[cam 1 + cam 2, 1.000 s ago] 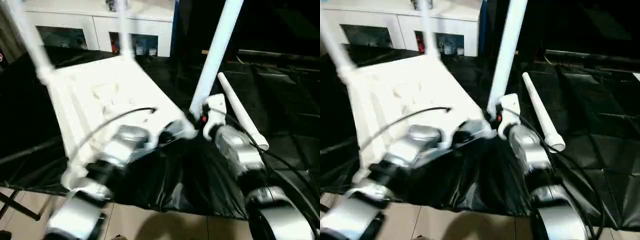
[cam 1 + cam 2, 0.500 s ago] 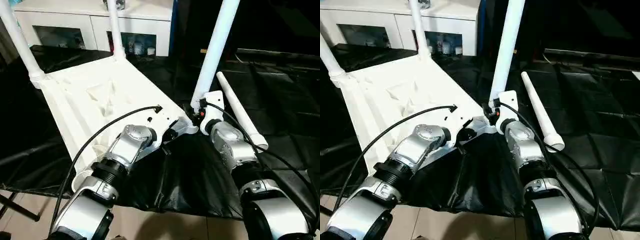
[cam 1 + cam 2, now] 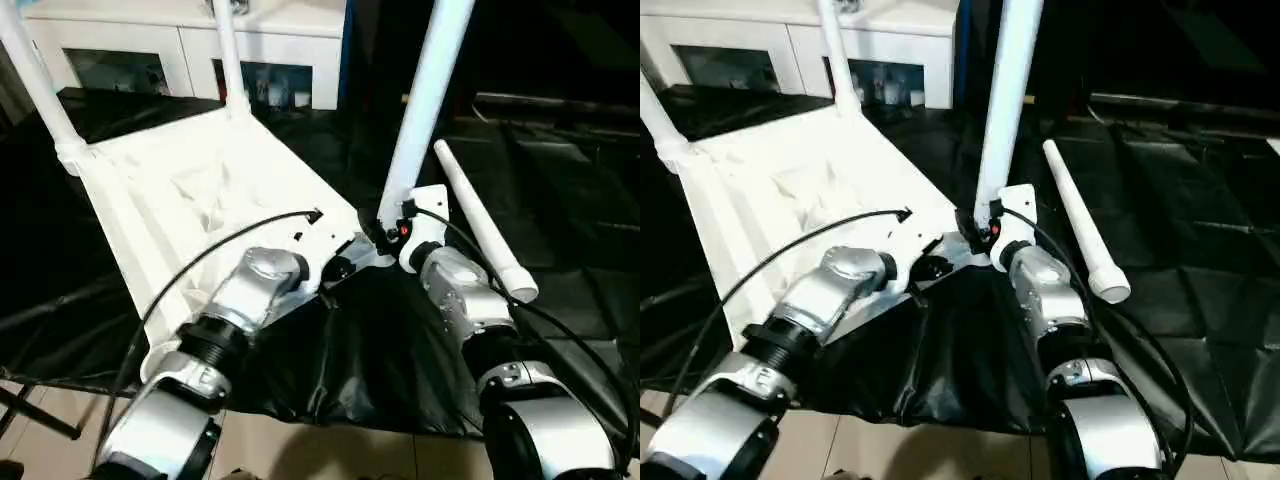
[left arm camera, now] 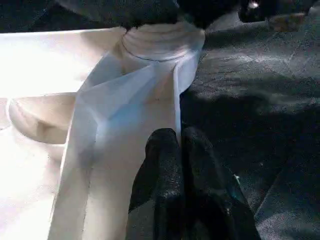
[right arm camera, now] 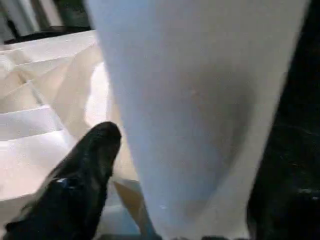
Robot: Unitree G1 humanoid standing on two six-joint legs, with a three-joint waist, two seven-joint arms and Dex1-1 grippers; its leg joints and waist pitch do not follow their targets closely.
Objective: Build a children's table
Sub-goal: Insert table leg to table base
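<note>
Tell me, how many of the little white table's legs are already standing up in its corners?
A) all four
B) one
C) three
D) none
C: three legs rise from corner sockets of the upside-down table top: two at the far corners and one by the right gripper, while the fourth leg lies loose on the black sheet.

Black crinkled sheet [image 3: 560, 200] covers big folding table. White cabinet [image 3: 190, 40] with glass doors stands behind. Pale tiled floor [image 3: 300, 450] below near edge. Dark backdrop at right.
</note>
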